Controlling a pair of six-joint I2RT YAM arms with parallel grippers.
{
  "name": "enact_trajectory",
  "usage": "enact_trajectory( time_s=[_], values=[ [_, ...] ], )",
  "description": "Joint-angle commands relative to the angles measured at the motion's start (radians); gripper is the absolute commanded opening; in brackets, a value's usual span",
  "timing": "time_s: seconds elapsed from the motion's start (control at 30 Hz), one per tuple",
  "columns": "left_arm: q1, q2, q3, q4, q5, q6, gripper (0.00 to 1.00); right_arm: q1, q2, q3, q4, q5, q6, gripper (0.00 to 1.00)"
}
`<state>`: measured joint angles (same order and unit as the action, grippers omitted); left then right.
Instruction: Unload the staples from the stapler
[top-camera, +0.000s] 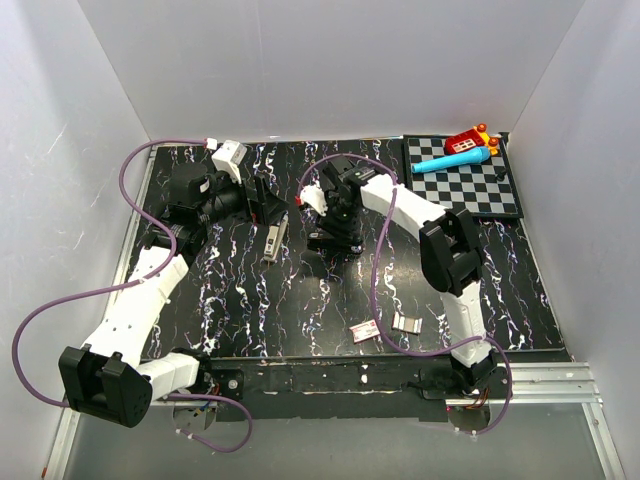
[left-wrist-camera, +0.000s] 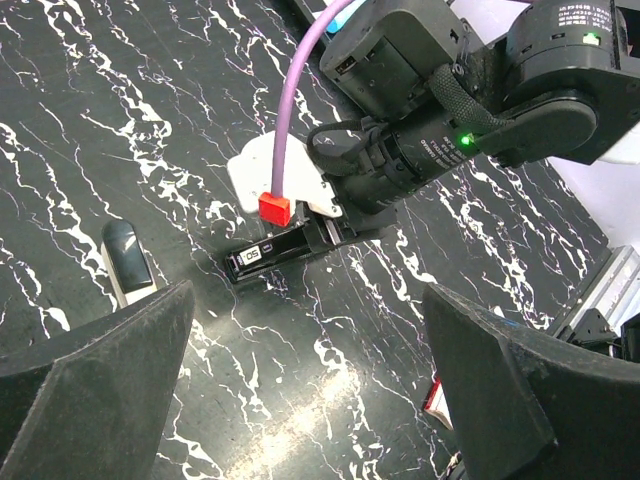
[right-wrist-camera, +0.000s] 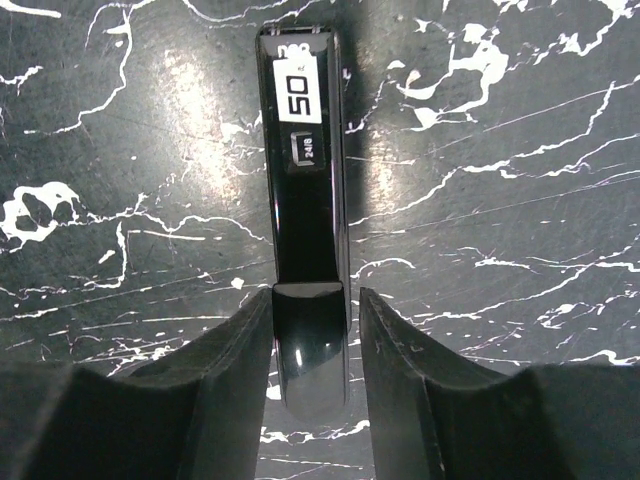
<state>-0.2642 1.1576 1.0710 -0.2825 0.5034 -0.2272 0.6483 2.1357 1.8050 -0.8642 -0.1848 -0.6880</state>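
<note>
Left hand (left-wrist-camera: 308, 295) gapes wide, stapler (left-wrist-camera: 125, 262) lying just beside it.

Read "50" on white label (right-wrist-camera: 298, 88) atop glossy black bar (right-wrist-camera: 308, 230); spotted same label in my left wrist view. Smaller badge (right-wrist-camera: 305, 150) beneath was illegible.

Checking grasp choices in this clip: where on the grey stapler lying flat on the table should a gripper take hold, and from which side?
Probably best to grip the stapler across its two long, slim sides near mid-length, coming straight down from above. It lies flat and is narrow, so the fingers can straddle it. The right gripper, opening and close by, looks best placed.
</note>
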Motion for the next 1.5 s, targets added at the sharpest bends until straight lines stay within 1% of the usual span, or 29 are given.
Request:
enact_trajectory(
  time_s=[0.0,0.23,0.27,0.37,0.47,0.57,0.63,0.7,0.73,0.8,0.83,0.9,0.93,1.07,1.13,1.2,1.37,1.47],
  values=[
    [-0.004,-0.012,-0.013,0.019,0.024,0.017,0.98,-0.001,-0.028,0.048,0.036,-0.007,-0.015,0.49],
    [-0.004,-0.016,-0.016,0.029,0.043,0.031,0.98,-0.001,-0.103,0.037,0.033,0.010,-0.010,0.52],
    [-0.004,-0.016,-0.019,0.034,0.047,0.037,0.98,-0.001,-0.132,0.025,0.034,0.008,0.001,0.52],
    [-0.004,-0.016,-0.026,0.051,0.092,0.069,0.98,-0.007,-0.236,-0.067,0.109,-0.002,0.073,0.53],
    [-0.003,-0.009,-0.034,0.068,0.145,0.112,0.98,-0.016,-0.334,-0.133,0.140,0.014,0.157,0.54],
    [-0.009,0.013,-0.033,0.078,0.210,0.149,0.98,-0.018,-0.463,-0.197,0.185,0.070,0.270,0.54],
    [-0.013,0.027,-0.023,0.082,0.243,0.170,0.98,-0.018,-0.540,-0.217,0.182,0.045,0.364,0.54],
    [-0.023,0.046,-0.022,0.107,0.283,0.177,0.98,-0.018,-0.653,-0.295,0.259,0.019,0.480,0.54],
    [-0.035,0.059,-0.020,0.117,0.300,0.180,0.98,-0.018,-0.719,-0.367,0.324,0.013,0.525,0.55],
    [-0.069,0.092,0.001,0.105,0.310,0.207,0.98,-0.018,-0.814,-0.482,0.376,0.045,0.588,0.64],
    [-0.093,0.112,0.015,0.088,0.313,0.222,0.98,-0.019,-0.844,-0.510,0.387,0.104,0.646,0.68],
    [-0.139,0.152,0.032,0.069,0.299,0.307,0.98,-0.018,-0.888,-0.539,0.352,0.268,0.783,0.82],
    [-0.168,0.171,0.041,0.060,0.285,0.348,0.98,-0.019,-0.907,-0.553,0.338,0.319,0.813,0.84],
    [-0.257,0.232,0.084,0.046,0.199,0.494,0.98,-0.019,-0.935,-0.587,0.295,0.344,0.849,0.85],
    [-0.273,0.264,0.104,0.031,0.198,0.570,0.98,-0.019,-0.935,-0.596,0.257,0.370,0.904,0.85],
    [-0.282,0.290,0.113,0.031,0.190,0.626,0.98,-0.021,-0.957,-0.631,0.252,0.331,0.929,0.83],
    [-0.303,0.369,0.126,0.048,0.216,0.765,0.98,-0.019,-1.086,-0.786,0.338,0.219,0.969,0.81],
    [-0.314,0.419,0.139,0.071,0.208,0.821,0.98,-0.019,-1.129,-0.802,0.286,0.215,0.967,0.80]
  ],
)
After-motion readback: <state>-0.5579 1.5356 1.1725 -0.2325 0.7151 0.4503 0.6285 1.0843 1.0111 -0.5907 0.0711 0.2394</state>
